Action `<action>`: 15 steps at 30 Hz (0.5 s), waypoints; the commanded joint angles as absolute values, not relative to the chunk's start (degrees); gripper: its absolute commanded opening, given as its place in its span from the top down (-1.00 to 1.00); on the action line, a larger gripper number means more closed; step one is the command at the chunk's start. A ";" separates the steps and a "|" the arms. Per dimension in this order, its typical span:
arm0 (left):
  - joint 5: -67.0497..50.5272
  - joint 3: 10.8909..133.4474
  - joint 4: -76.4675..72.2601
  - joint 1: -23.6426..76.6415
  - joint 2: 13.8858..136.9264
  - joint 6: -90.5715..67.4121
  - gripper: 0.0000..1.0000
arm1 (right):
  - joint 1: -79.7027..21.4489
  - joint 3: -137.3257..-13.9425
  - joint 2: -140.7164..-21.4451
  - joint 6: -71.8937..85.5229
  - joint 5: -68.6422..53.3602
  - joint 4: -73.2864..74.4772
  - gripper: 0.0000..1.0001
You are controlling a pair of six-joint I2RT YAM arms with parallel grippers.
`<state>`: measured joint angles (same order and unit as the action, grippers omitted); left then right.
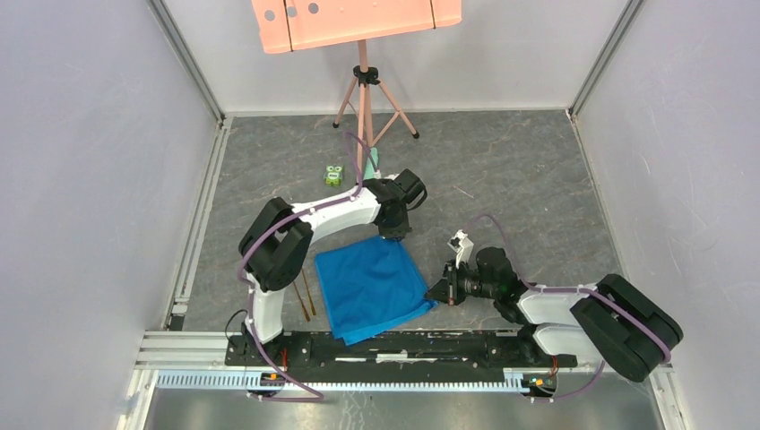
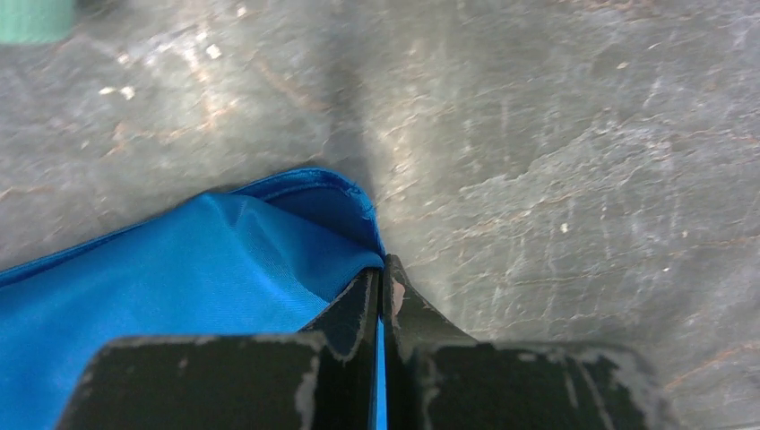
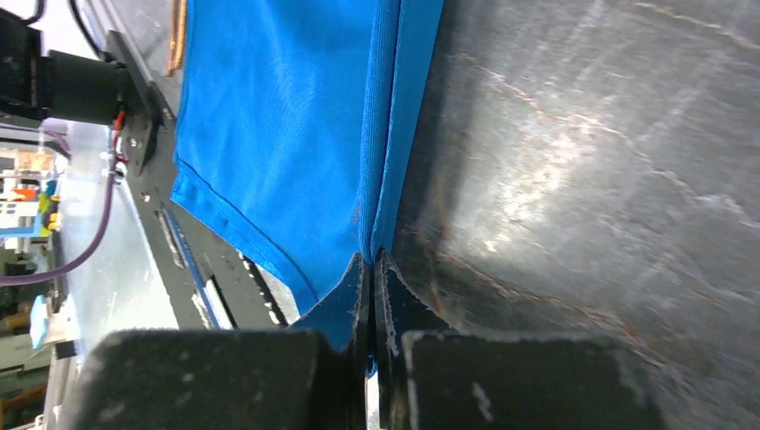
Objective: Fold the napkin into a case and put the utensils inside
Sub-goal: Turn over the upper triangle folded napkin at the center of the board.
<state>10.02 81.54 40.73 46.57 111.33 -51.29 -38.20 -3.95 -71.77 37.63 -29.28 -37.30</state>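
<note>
1. The grey marbled counter [image 1: 502, 179] carries everything, with pale walls on three sides.
2. A pink board [image 1: 354, 22] sits on a three-legged stand [image 1: 363, 98] at the far end of the counter.
3. The bright blue napkin [image 1: 372, 287] lies flat between the two arms, roughly square and turned a little. Its near edge reaches over the black rail [image 1: 403, 348] at the front. The right wrist view shows two layers along one edge.
4. The left hand [image 2: 384, 269] is clenched on the napkin's far right corner, with cloth pinched between its black fingers low against the counter.
5. The right hand [image 3: 371, 260] is clenched on the napkin's near right corner, and blue cloth shows in the slit between its fingers.
6. The utensils [image 1: 305, 294], thin and gold-coloured, lie side by side on the counter just left of the napkin, beside the left arm's base.
7. A pale green tube [image 1: 372, 164] lies near the stand's foot, beyond the left hand.
8. A small green toy [image 1: 334, 176] stands just left of the tube.
</note>
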 commanded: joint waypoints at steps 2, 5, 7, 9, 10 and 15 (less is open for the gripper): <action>9.85 85.76 29.81 45.18 114.67 -45.22 0.81 | -35.70 -6.05 -68.50 28.41 -28.22 -18.09 0.89; 6.87 86.98 28.92 45.20 115.42 -43.24 0.52 | -35.39 -9.58 -65.34 25.07 -22.61 -8.94 0.53; 4.95 87.01 28.64 45.10 114.43 -41.67 0.29 | -35.38 -13.24 -63.03 22.48 -16.35 -0.75 0.36; 2.53 86.13 28.52 45.09 112.05 -40.40 0.02 | -35.35 -17.07 -60.69 20.37 -10.39 7.91 0.14; 1.23 85.53 28.50 45.09 110.31 -39.77 -0.09 | -35.41 -19.01 -59.54 19.12 -8.50 11.07 0.07; -6.05 78.92 27.62 44.46 99.53 -37.50 -0.36 | -35.84 -22.61 -55.74 16.22 -9.22 14.10 -0.18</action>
<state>1.23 82.24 30.50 44.97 110.89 -42.26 -35.46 -19.22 -58.22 21.30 -12.82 5.08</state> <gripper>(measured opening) 0.650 0.563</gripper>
